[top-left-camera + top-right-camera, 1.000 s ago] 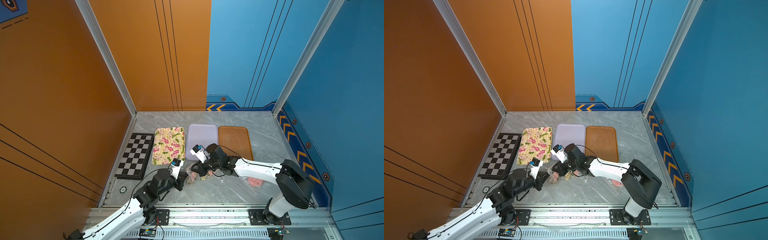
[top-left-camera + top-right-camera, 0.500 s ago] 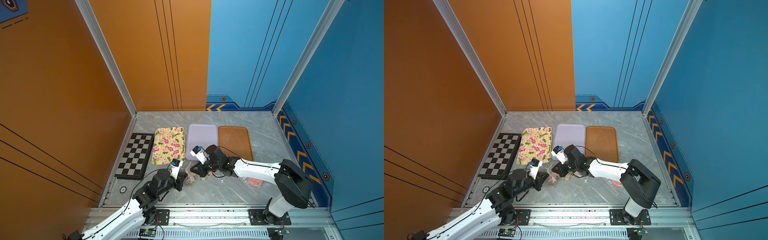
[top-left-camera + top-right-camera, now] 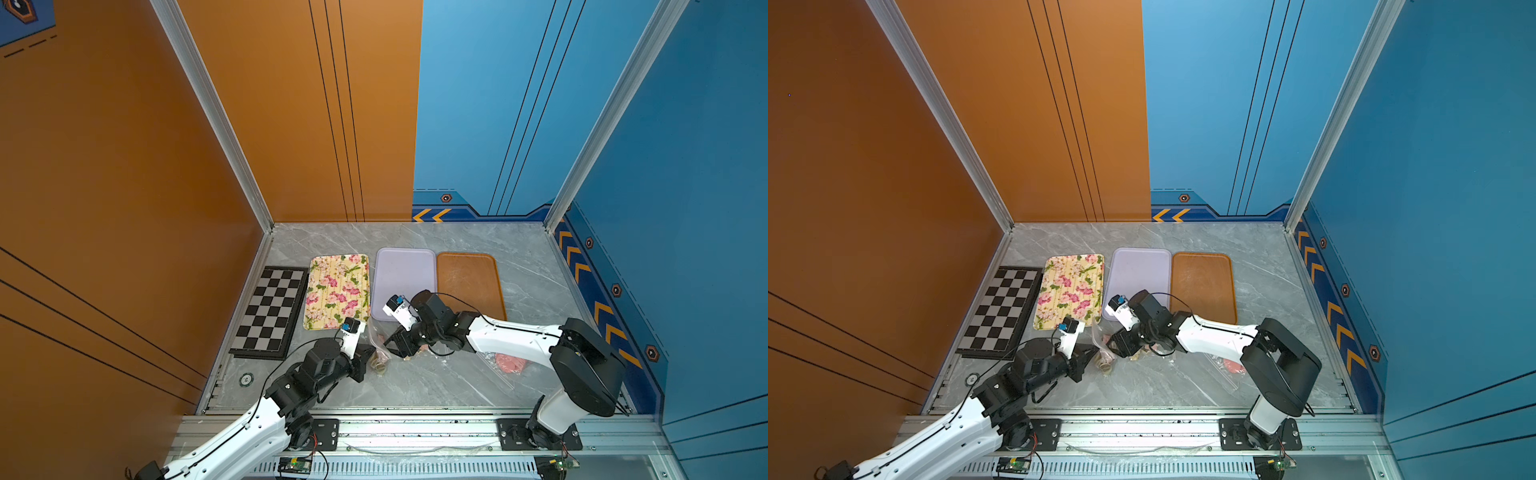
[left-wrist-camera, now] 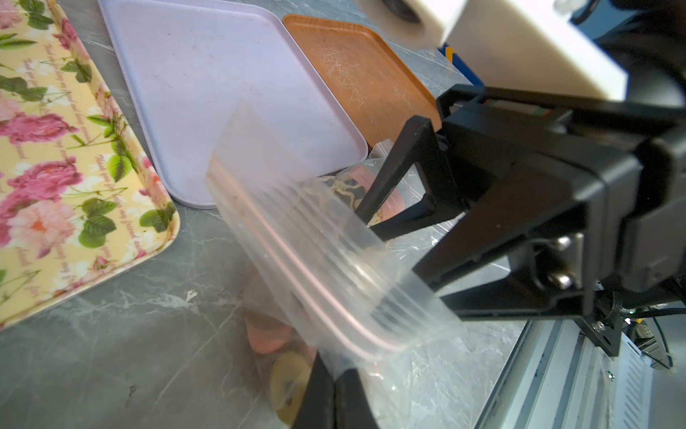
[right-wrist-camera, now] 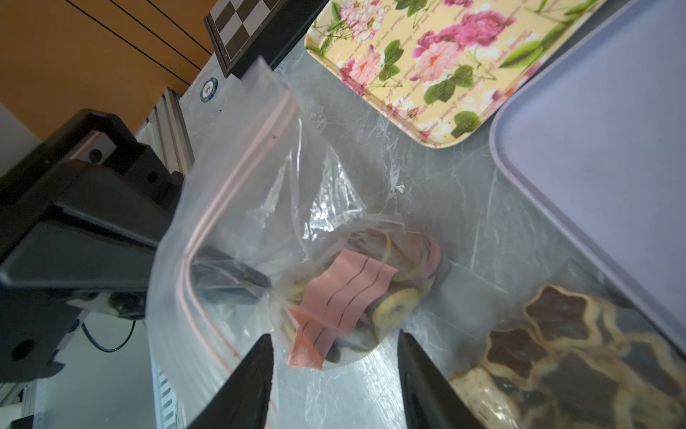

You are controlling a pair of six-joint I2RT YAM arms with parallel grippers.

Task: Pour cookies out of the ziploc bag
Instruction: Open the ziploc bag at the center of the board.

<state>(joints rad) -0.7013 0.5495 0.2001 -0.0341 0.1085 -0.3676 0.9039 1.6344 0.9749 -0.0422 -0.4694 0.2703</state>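
Since a second ago the right gripper point(image 5: 334, 334) has opened up. Its two black fingers point(image 5: 256, 375) now stand apart with nothing pinched between them. It has barely shifted in either top view.

The left gripper point(image 4: 334, 390) is closed tight on the ziploc bag point(image 5: 260, 178), pinching the clear plastic close to the pink zip strip. The bag stands up off the grey table point(image 3: 415, 386), zip end high and closed. It sits in the lower middle of a top view point(image 3: 376, 336), between the two grippers and just below the lilac tray point(image 3: 405, 274).

The cookies point(image 5: 393, 304) are bunched in the bottom of the bag — yellow, brown and pink rounds resting on the table, with a pink label point(image 5: 345, 293) over them.

Right beside that bag lie star cookies point(image 5: 557, 327), cream with dark middles, wrapped in clear plastic too. Pink cookies point(image 3: 509, 362) lie well apart, under the right arm at lower right.

A flower tray point(image 3: 338, 291), a brown tray point(image 3: 467, 278) and a checkerboard point(image 3: 270, 311) sit in a row with the lilac tray across the middle of the table.
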